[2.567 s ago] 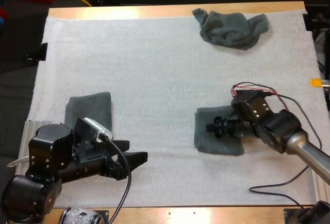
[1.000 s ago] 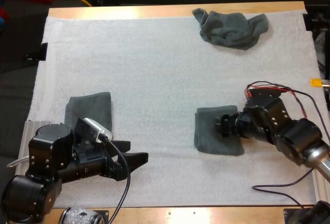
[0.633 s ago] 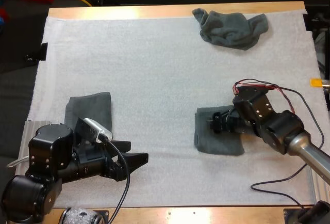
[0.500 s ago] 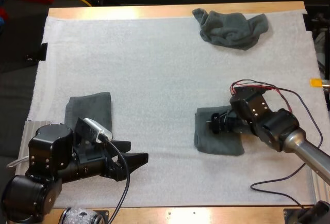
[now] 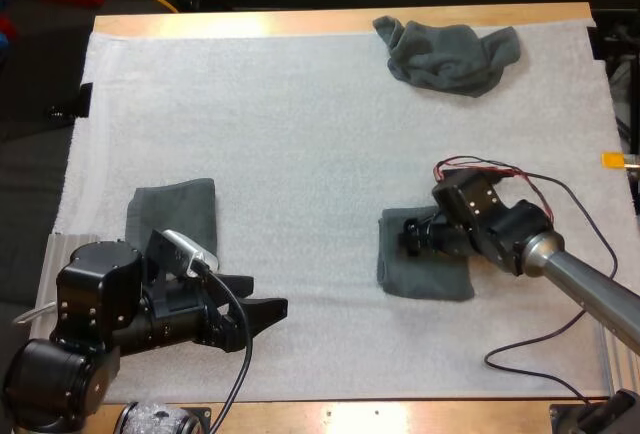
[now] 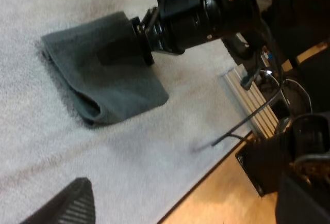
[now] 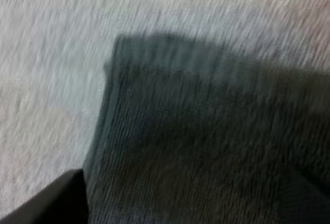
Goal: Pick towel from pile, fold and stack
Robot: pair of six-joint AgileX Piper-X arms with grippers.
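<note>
Right claw [image 5: 408, 239] is coming down just above the folded towel [image 5: 425, 272], which lies on the right half of the white mat [image 5: 300, 154], nearer the front edge than the back. From the right wrist camera its black fingers [image 7: 46, 203] sit wide apart with the towel's ribbed cloth [image 7: 206, 141] spread flat between and beneath them, one neat corner of it showing against the mat. The left wrist camera looks across at the same towel [image 6: 103, 74], doubled over with a rounded fold along its near side, and at the right claw [image 6: 142, 38] with its tip a little above the towel's top surface. Over on the other side, the left claw [image 5: 255, 296] hangs high above bare mat near the front, fingers spread wide and holding nothing. Just behind that arm lies a second folded towel [image 5: 172, 209], flat near the mat's left edge. Far back on the right, close to the counter's [image 5: 300, 22] far edge, sits the crumpled towel [image 5: 445, 54], well apart from both claws.
</note>
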